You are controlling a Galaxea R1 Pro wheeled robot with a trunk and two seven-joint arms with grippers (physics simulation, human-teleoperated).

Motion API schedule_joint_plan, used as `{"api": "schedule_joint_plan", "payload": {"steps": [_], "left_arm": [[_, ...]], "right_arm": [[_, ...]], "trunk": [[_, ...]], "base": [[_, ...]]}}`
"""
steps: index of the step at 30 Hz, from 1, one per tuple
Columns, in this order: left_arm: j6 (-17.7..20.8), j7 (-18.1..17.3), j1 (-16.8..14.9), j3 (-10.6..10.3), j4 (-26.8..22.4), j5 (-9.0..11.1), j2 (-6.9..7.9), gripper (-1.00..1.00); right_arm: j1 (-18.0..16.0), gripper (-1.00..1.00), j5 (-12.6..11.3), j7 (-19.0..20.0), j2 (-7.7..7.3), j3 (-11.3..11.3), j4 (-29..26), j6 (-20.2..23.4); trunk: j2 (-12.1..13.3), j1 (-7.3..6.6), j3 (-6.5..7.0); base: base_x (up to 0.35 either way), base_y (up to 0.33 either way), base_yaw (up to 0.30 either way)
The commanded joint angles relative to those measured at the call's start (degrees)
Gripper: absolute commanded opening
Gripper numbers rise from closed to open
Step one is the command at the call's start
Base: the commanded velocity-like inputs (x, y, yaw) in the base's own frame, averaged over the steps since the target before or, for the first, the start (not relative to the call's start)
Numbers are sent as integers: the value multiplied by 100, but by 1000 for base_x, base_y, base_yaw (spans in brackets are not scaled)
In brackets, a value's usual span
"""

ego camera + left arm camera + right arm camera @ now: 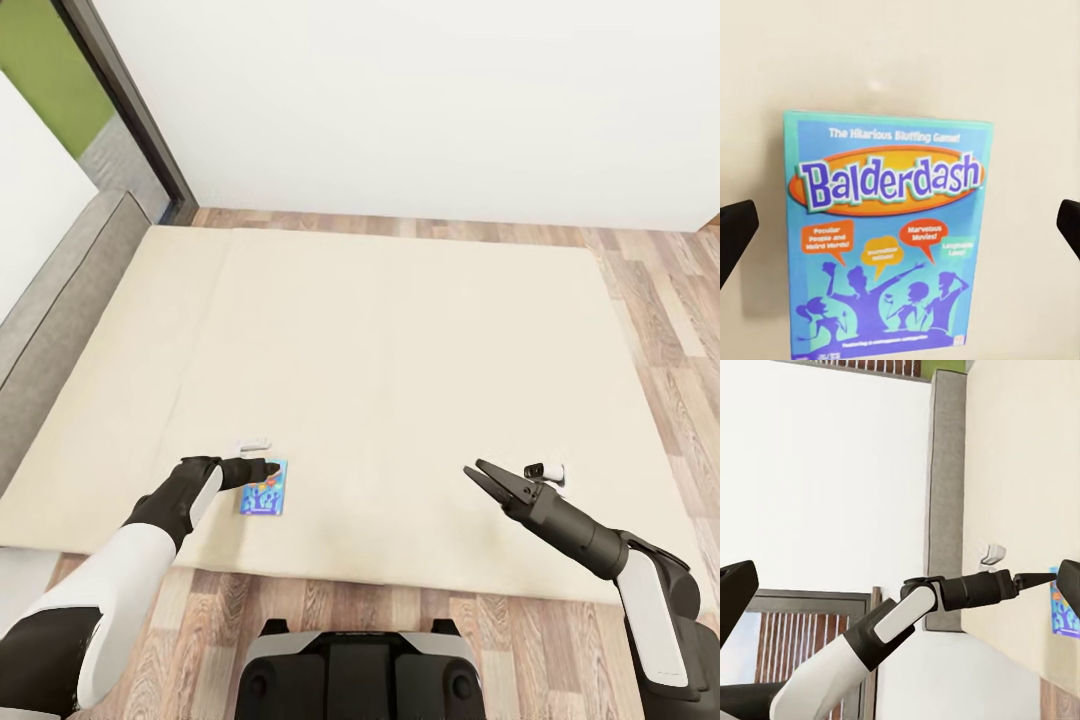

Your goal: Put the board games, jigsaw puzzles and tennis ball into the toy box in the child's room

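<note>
Right now the robot stands at the long side of the bed, a big flat cream mattress on a wood floor, with a white wall behind it and a grey headboard along one side. One small blue board game lies flat on the bed near the close edge, picture side up. Up close from the left wrist, its cover reads "Balderdash" in blue letters on an orange oval, with blue people shapes under it. The left gripper hangs right over the top end of the game, pointing down at it. Its two black fingertips sit far apart, one on each side of the box, so it is open and holds nothing. I cannot tell if it touches the box. The right gripper floats over bare mattress, well apart from the game, and its two dark fingers are spread open too. From the right wrist, the left arm reaches out toward the blue game.
</note>
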Motion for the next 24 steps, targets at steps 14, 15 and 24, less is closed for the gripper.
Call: {"api": "schedule_joint_plan", "payload": {"steps": [14, 15, 24], "left_arm": [[36, -3, -1, 15, -6, 44, -1, 100], [36, -3, -1, 15, -6, 44, -1, 100], [30, -3, -1, 8, -6, 44, 5, 100]], "right_arm": [[-3, 100, 9, 21, 6, -4, 3, 20], [-3, 100, 9, 21, 6, -4, 4, 20], [-3, 100, 15, 21, 7, -4, 6, 20]], "trunk": [[-9, 3, -111], [-9, 3, -118], [-9, 3, -186]], "base": [[0, 0, 0], [0, 0, 0], [0, 0, 0]]}}
